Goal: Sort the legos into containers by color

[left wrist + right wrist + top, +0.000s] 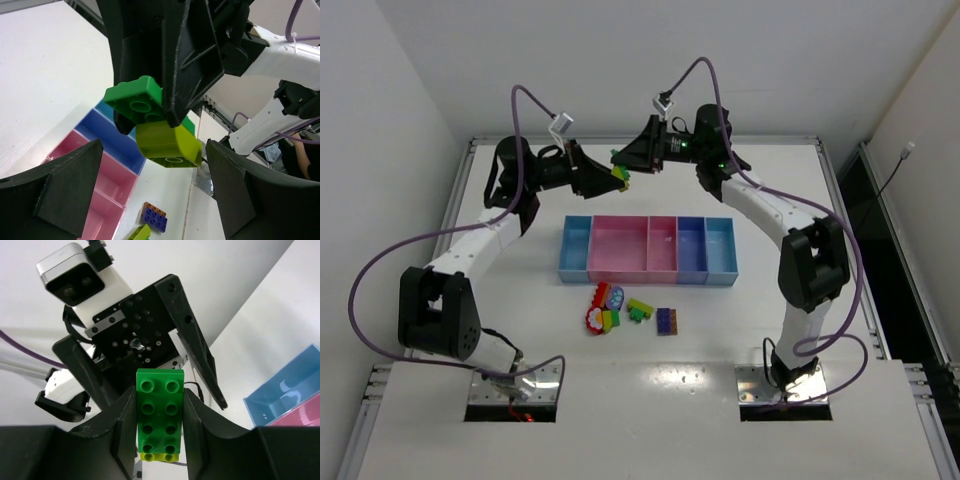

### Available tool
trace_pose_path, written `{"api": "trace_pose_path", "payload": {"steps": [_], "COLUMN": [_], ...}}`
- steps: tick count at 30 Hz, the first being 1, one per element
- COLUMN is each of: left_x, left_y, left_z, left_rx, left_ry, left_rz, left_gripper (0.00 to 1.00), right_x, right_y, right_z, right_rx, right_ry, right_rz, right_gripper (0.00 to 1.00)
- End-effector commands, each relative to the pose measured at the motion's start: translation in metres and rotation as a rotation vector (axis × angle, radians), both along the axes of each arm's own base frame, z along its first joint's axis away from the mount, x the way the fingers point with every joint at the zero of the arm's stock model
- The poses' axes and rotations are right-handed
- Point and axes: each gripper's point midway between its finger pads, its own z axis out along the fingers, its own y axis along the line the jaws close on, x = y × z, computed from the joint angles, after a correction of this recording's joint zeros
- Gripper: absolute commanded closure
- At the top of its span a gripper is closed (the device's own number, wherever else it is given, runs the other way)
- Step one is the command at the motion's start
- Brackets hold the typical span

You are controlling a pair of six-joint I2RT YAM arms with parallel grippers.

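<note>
Up over the far side of the table (840, 330), beyond the bins (620, 274), the 2 grippers hang nose to nose. The right gripper (160, 426) is pinching a green brick (160, 410) by its long sides. A lime brick (167, 146) is stuck to it, jutting out of the grip toward the other arm. With 2 colours locked together, neither can be binned yet. The left gripper (152, 150) has its fingers (65, 190) spread wide, 1 on either side of the lime brick and touching nothing that I can see. I'd say the step in hand is pulling the pair apart. To do it well, the left should ease forward until the lime brick sits squarely between its fingers. It should then close on the lime alone — catching the green edge would only clamp the joint. Peeling with a slight tilt looks better than tugging straight, and the right has to hold firm, since a hard yank could slide the green brick out of its pinch. The other legos (620, 310) lie in a loose cluster on the table just in front of the 5 bins — I can make out nothing inside those from above.
</note>
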Motion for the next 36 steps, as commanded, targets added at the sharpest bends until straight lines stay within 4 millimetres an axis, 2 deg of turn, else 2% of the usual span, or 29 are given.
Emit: {"api": "trace_pose_path", "payload": {"steps": [1,3,8,9,11,12,13,15,17,18,19,22,27,28,30,32,36], "left_x": [-0.001,-0.001,0.001,0.000,0.000,0.000,0.000,-0.002,-0.004,-0.008,-0.006,-0.011,-0.005,-0.004,-0.005,-0.003,-0.003], "left_y": [-0.004,-0.004,-0.004,-0.004,-0.005,-0.005,-0.004,-0.004,-0.003,-0.002,-0.001,0.001,0.022,0.028,0.033,0.037,0.040], "left_z": [0.017,0.017,0.018,0.017,0.021,0.021,0.020,0.024,0.017,0.021,0.014,0.011,0.003,0.002,0.000,-0.003,-0.006], "left_rx": [-0.005,-0.005,-0.005,-0.004,-0.006,-0.006,-0.001,-0.003,0.002,0.004,0.012,0.015,0.014,0.014,-0.001,-0.004,0.014], "left_ry": [-0.091,-0.091,-0.093,-0.093,-0.102,-0.102,-0.103,-0.115,-0.106,-0.120,-0.097,-0.101,-0.064,-0.070,-0.052,-0.044,-0.047], "left_rz": [-0.027,-0.027,-0.027,-0.036,-0.036,-0.036,-0.035,-0.035,-0.023,-0.022,-0.008,0.003,0.061,0.080,0.092,0.102,0.113], "left_gripper": [0.10,0.13,0.40,0.55,0.75,0.88,0.91,0.94,0.97,0.98,1.00,1.00,1.00,1.00,1.00,1.00,1.00], "right_x": [-0.008,-0.008,-0.014,-0.015,-0.015,-0.015,-0.015,-0.015,-0.012,-0.009,-0.010,-0.011,-0.005,-0.008,-0.004,-0.006,-0.007], "right_y": [0.005,0.005,0.007,0.007,0.007,0.007,0.007,0.007,0.004,0.000,0.000,-0.007,-0.028,-0.029,-0.039,-0.045,-0.054], "right_z": [0.032,0.028,0.026,0.026,0.026,0.022,0.022,0.018,0.018,0.015,0.014,0.017,0.015,0.021,0.018,0.024,0.018], "right_rx": [0.055,0.051,0.050,0.050,0.050,0.046,0.046,0.041,0.040,0.036,0.035,0.039,0.032,0.038,0.033,0.037,0.025], "right_ry": [-0.090,-0.080,-0.078,-0.079,-0.079,-0.070,-0.070,-0.071,-0.071,-0.063,-0.063,-0.072,-0.063,-0.076,-0.068,-0.079,-0.067], "right_rz": [0.028,0.028,0.037,0.046,0.047,0.047,0.047,0.046,0.037,0.026,0.037,0.025,-0.012,-0.012,-0.035,-0.046,-0.057], "right_gripper": [1.00,1.00,1.00,1.00,1.00,1.00,1.00,1.00,1.00,1.00,1.00,1.00,1.00,1.00,1.00,1.00,1.00]}}
